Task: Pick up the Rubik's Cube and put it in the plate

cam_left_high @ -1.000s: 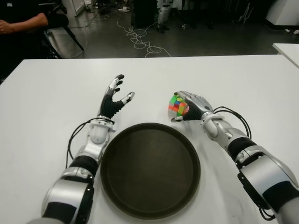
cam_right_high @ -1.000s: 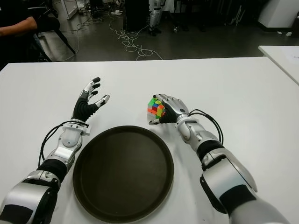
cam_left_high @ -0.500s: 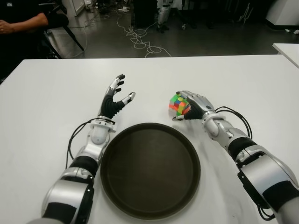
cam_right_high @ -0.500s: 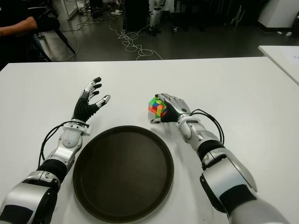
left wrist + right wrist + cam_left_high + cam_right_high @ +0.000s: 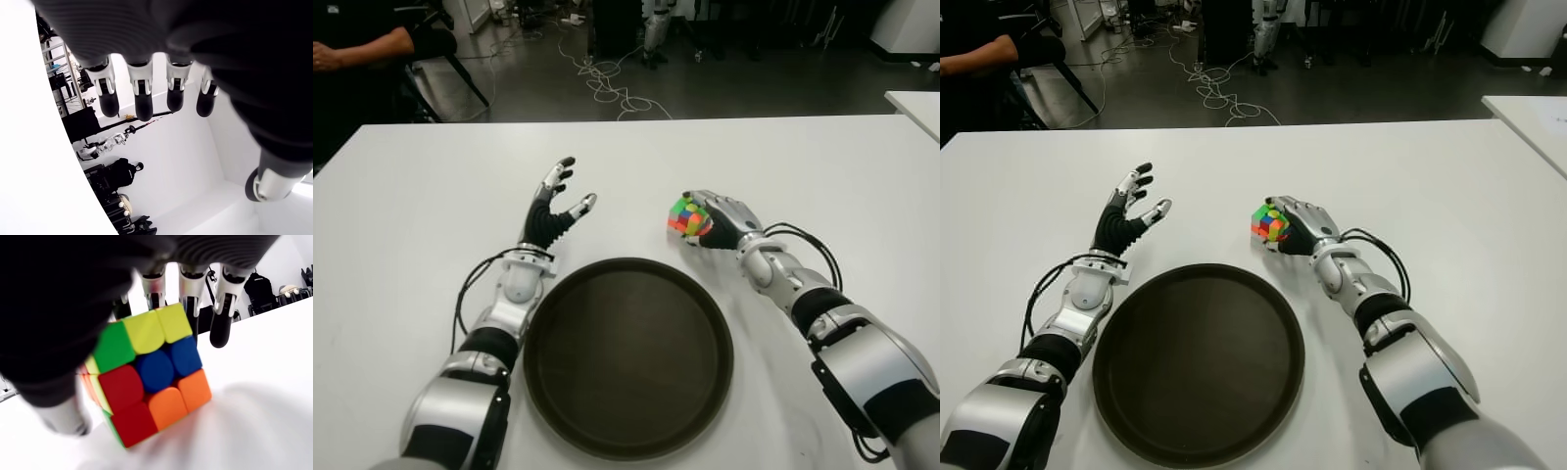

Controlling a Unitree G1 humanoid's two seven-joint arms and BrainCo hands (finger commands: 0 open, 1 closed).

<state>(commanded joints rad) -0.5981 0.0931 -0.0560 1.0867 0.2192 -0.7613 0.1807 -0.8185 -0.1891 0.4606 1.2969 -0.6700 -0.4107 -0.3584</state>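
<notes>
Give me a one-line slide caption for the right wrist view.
Right hand curled around the scrambled Rubik's Cube, just above the white table.

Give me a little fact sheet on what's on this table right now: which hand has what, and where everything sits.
Rubik's Cube: gripped in the right hand, beyond the plate's far right rim, not in the plate
right hand: fingers curled around the cube
left hand: fingers spread, holding nothing, beyond the plate's far left rim
plate: dark, round, nothing in it, between the two arms
table: white
background: a person's arm at far left, cables on the floor
</notes>
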